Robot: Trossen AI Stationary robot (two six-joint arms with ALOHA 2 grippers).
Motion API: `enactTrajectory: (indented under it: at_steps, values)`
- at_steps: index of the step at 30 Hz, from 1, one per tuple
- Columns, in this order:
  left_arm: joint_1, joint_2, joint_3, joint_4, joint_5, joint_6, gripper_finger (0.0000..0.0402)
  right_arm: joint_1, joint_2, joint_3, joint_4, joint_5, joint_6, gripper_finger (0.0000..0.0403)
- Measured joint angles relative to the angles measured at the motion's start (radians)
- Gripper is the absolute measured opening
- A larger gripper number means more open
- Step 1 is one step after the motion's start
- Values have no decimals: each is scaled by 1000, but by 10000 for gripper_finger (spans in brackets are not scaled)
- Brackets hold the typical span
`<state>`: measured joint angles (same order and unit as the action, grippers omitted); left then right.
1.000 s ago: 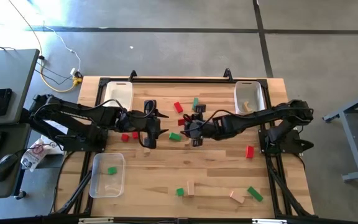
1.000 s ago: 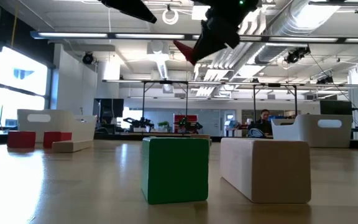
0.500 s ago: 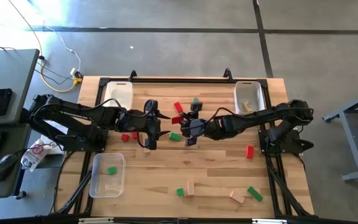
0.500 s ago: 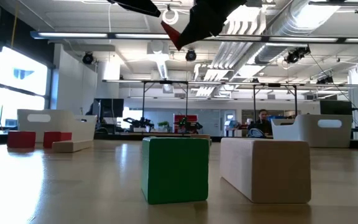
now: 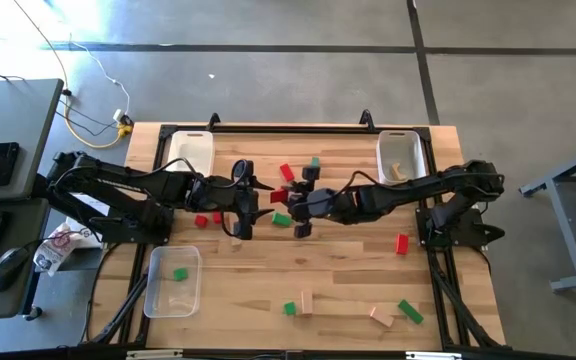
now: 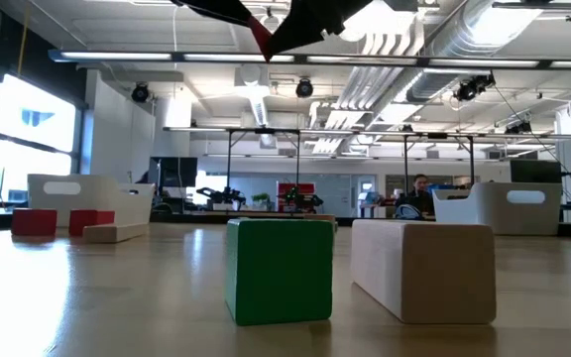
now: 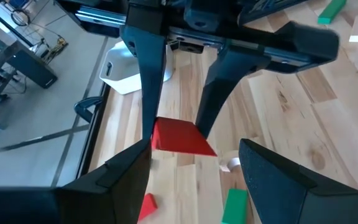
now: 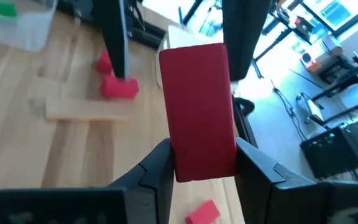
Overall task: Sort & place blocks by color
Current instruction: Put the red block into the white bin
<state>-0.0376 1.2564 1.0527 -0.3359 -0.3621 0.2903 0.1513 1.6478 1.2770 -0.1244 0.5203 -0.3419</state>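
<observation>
A red block (image 8: pixel 197 93) hangs in the air over the middle of the table with my right gripper (image 8: pixel 201 149) shut on it; in the high view this red block (image 5: pixel 280 194) lies between the two arms. My left gripper (image 7: pixel 194 152) faces it from the table's left, open, one finger on each side of the block's free end and apart from it. Other red, green and wood blocks lie flat on the table, among them a red one (image 5: pixel 286 172), a green one (image 5: pixel 281 219) and a wood one (image 5: pixel 236 243). My right gripper pinches the red block between its two fingers by the two long sides (image 8: pixel 180 163), near the end that points back at the wrist. The fingers (image 7: pixel 146 81) come from the table's right, slanting slightly down, and lie along the block. The block sticks out past the fingertips, lifted clear of the table.
Two white trays (image 5: pixel 190 152) (image 5: pixel 400 148) stand at the far edge, the right one holding a wood block. A clear tray (image 5: pixel 160 295) at the near left holds a green block (image 5: pixel 180 273). More blocks lie near the front edge (image 5: pixel 307 302) and one red at the right (image 5: pixel 401 243).
My right gripper has risen and gone toward the table's left, toward my left gripper, tipping its fingers upward. The red block has gone with it and now stands between my left gripper's open fingers.
</observation>
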Motion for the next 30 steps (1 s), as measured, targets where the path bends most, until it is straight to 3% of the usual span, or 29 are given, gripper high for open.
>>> enactTrajectory:
  at_steps: [18,30]
  values:
    - [0,0,0,43,0,28,223,0,0,0,90,-37,1,113]
    - [0,0,0,48,3,52,113,0,0,0,84,-43,10,113]
